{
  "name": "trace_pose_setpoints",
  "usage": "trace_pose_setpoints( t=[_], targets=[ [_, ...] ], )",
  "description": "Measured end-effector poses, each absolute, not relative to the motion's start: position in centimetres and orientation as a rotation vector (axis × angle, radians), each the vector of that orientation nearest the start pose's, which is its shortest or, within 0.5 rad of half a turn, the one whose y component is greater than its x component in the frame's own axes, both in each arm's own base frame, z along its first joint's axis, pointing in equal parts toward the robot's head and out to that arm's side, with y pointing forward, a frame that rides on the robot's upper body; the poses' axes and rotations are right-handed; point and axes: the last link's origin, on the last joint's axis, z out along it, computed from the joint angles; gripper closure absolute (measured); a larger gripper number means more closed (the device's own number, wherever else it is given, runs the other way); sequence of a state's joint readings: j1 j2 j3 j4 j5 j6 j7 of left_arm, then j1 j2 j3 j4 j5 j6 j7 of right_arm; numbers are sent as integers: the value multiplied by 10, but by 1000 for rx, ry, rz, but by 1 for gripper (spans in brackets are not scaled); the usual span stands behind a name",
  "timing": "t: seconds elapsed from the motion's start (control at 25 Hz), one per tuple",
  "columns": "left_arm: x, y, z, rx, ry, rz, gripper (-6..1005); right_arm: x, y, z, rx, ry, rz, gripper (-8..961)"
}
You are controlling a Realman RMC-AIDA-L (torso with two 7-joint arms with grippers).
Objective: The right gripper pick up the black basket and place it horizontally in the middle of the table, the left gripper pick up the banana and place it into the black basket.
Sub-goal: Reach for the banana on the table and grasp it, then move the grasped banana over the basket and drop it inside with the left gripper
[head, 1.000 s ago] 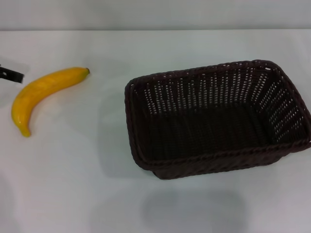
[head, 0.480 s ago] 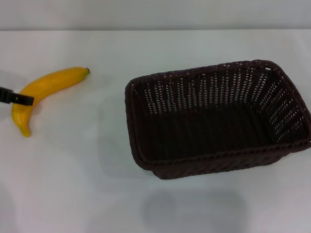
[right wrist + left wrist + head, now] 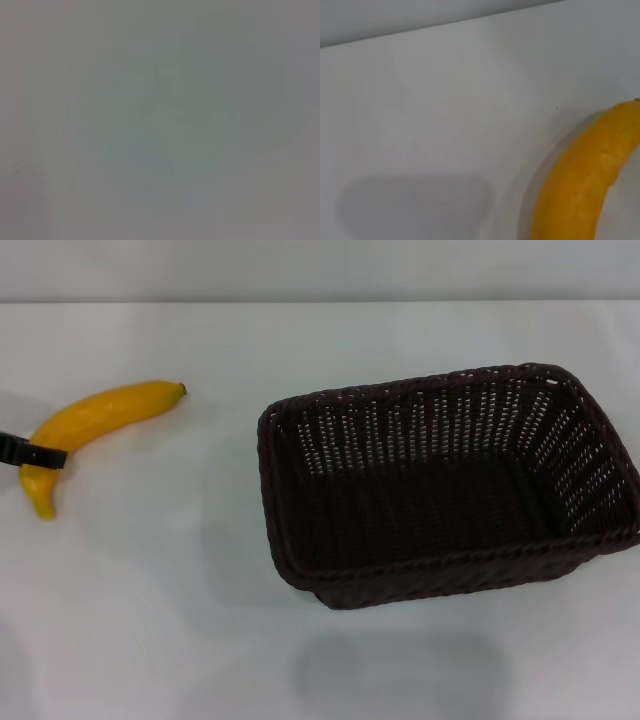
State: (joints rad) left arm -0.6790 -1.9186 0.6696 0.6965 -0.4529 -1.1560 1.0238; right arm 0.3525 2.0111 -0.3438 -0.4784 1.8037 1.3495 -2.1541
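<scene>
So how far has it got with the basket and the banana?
The dark woven wicker basket sits lengthwise on the right side of the white table and hasn't been moved. The left gripper is at the curved yellow banana, which lies on the table. Lifting it into the basket remains. The right gripper is out of view.

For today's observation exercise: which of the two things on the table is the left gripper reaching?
The banana: yellow and curved, with the left gripper across its lower end. The dark woven basket sits apart, untouched.
</scene>
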Motion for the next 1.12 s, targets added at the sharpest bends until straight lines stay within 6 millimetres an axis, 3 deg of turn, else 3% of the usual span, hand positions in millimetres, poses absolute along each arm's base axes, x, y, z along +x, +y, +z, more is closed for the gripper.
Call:
trace_pose_setpoints(
  t=[0.08,0.32,0.52,0.64,0.8,1.12],
  targets=[
    [-340,399,84,-2190,-1199,213,132,359,321,124,-1637,567,941,84],
    [-344,403,84,-2119,-1210,223,301,356,324,124,-1638,577,962,84],
    [-344,406,87,-2089,-1205,183,513,356,323,124,-1640,577,966,84],
    [-339,409,92,-2089,-1186,152,522,356,322,124,-1641,578,970,84],
    [-313,413,97,-2147,-1118,71,531,356,321,124,-1641,578,971,84],
    [-226,412,111,-2346,-886,-130,532,355,322,125,-1645,560,970,84]
  ],
)
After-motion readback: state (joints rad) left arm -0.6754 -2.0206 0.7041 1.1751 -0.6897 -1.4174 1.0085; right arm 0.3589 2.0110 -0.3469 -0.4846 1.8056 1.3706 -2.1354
